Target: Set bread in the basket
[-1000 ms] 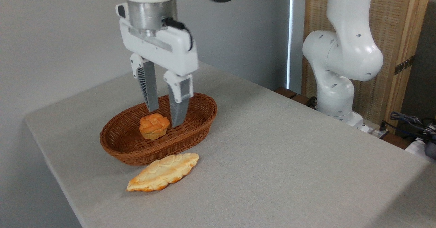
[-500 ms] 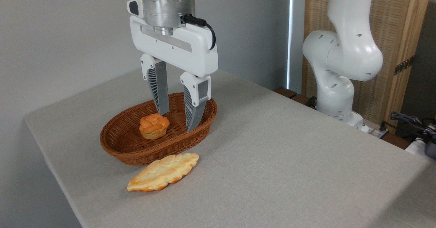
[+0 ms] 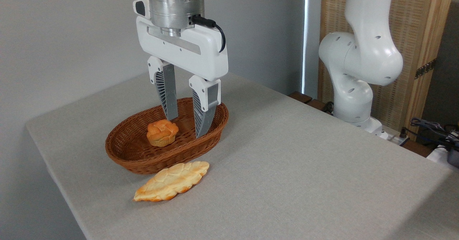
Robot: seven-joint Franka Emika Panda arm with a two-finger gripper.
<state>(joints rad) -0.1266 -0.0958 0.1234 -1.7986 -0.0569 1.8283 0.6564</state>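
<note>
The bread [image 3: 162, 132], a small orange-golden knotted bun, sits inside the brown wicker basket [image 3: 136, 157] on the grey table. My gripper [image 3: 186, 127] hangs over the basket's right half, just right of the bun and not touching it. It is open, and nothing is between its grey fingers [image 3: 201, 116].
A longer pale leaf-shaped loaf [image 3: 172, 181] lies on the table just in front of the basket. The arm's white base [image 3: 355, 64] stands at the back right beside a wooden screen [image 3: 412, 36]. Cables [image 3: 432, 127] lie at the far right edge.
The gripper has left the bun in the basket and shifted right and slightly up over the second; in the last half second it barely moved. The bun has stayed put.
</note>
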